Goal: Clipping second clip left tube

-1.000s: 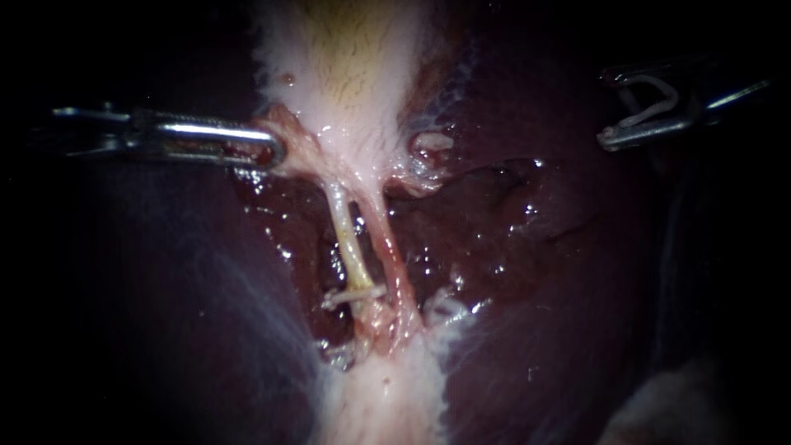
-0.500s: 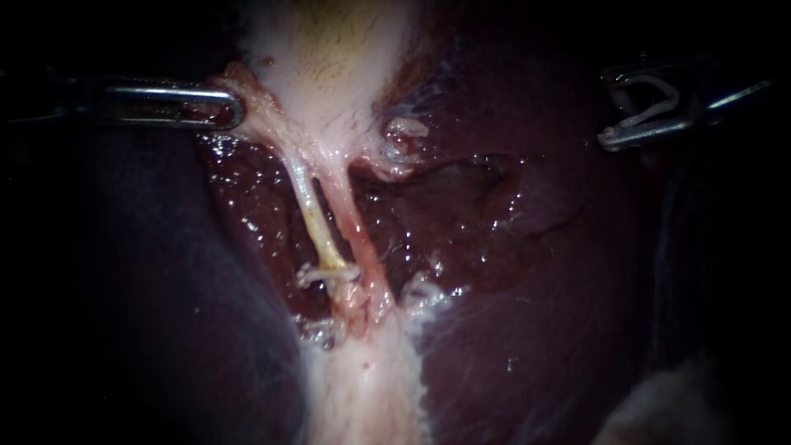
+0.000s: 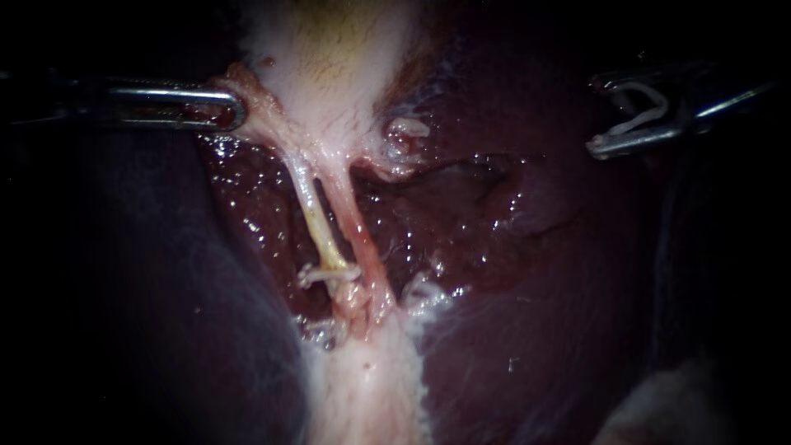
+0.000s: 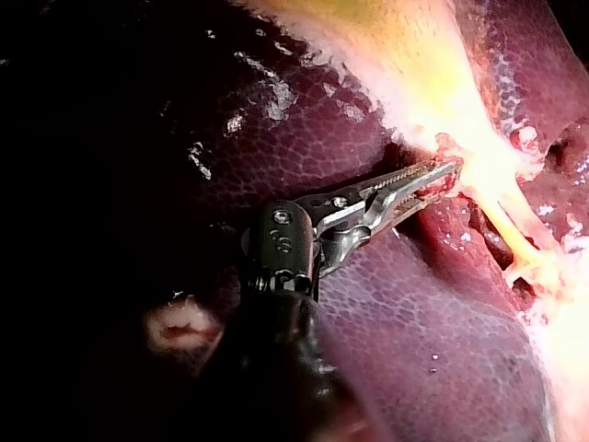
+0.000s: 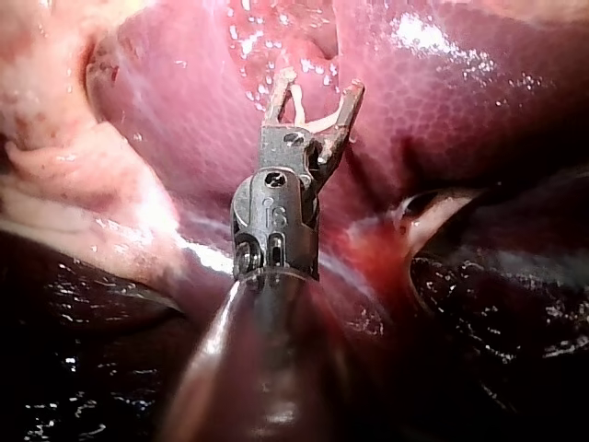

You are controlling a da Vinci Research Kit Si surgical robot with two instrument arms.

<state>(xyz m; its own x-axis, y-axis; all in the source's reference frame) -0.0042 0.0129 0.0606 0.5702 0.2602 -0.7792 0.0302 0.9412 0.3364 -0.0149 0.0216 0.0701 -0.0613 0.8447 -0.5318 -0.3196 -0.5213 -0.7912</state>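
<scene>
left instrument [image 3: 233, 107] [image 4: 444, 175]: claw clamped on the pale tissue edge at the gallbladder [image 3: 329, 74] neck, left of the tubes. right instrument [image 3: 595, 115] [image 5: 317, 87]: claw spread wide, both halves bearing a white loaded clip [image 3: 643, 118] [image 5: 296, 103], at the right over the liver [image 3: 535, 272], well apart from the left tube [image 3: 315, 218]. left tube yellowish, taut, one set clip [image 3: 328, 272] across its near end.
</scene>
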